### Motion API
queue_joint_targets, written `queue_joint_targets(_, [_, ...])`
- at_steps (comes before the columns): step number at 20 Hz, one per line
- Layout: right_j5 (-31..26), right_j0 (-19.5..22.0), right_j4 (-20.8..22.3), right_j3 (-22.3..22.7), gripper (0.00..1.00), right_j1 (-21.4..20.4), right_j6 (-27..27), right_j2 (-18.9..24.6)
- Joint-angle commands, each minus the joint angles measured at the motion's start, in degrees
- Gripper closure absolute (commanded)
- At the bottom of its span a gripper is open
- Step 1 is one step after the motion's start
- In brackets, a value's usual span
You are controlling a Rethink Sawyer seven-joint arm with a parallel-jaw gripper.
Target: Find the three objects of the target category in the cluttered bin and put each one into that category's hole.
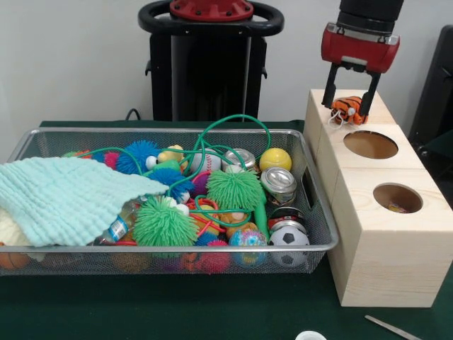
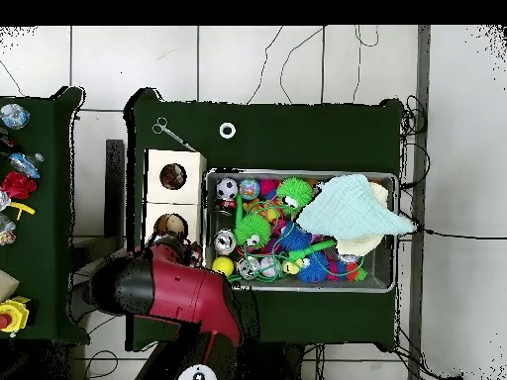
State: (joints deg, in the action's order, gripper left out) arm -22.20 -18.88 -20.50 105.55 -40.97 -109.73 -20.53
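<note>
My gripper [image 1: 348, 106] hangs over the far pale wooden cube [image 1: 317, 113] and is open around a small orange, black-striped toy [image 1: 352, 110] resting on the cube's top. That cube's hole is hidden under the toy. The middle cube has the widest round hole [image 1: 370, 144]; the near cube has a smaller round hole [image 1: 397, 197]. I cannot tell which hole is the mid-sized one. The silver wire-mesh bin [image 1: 170, 132] sits left of the cubes, full of toys. In the overhead view the red arm [image 2: 183, 287] covers the gripper and the far cube; the bin's rim [image 2: 297, 173] shows.
A pale green cloth [image 1: 64, 198] covers the bin's left part. Spiky green balls [image 1: 164, 223], a soccer ball [image 1: 289, 237], a can [image 1: 278, 180], a yellow ball [image 1: 274, 159] and a green cord lie in it. A metal tool [image 1: 393, 327] and white ring [image 2: 227, 130] lie on the green table.
</note>
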Motion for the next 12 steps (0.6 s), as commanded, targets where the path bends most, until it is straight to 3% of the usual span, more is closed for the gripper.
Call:
queue_joint_targets(1, [1.59,1.59,-3.61,1.81,0.00,3.69,-15.74,2.98])
queue_joint_targets(12, [3.96,0.55,-6.30,3.48,0.00,5.75,-16.55,3.82])
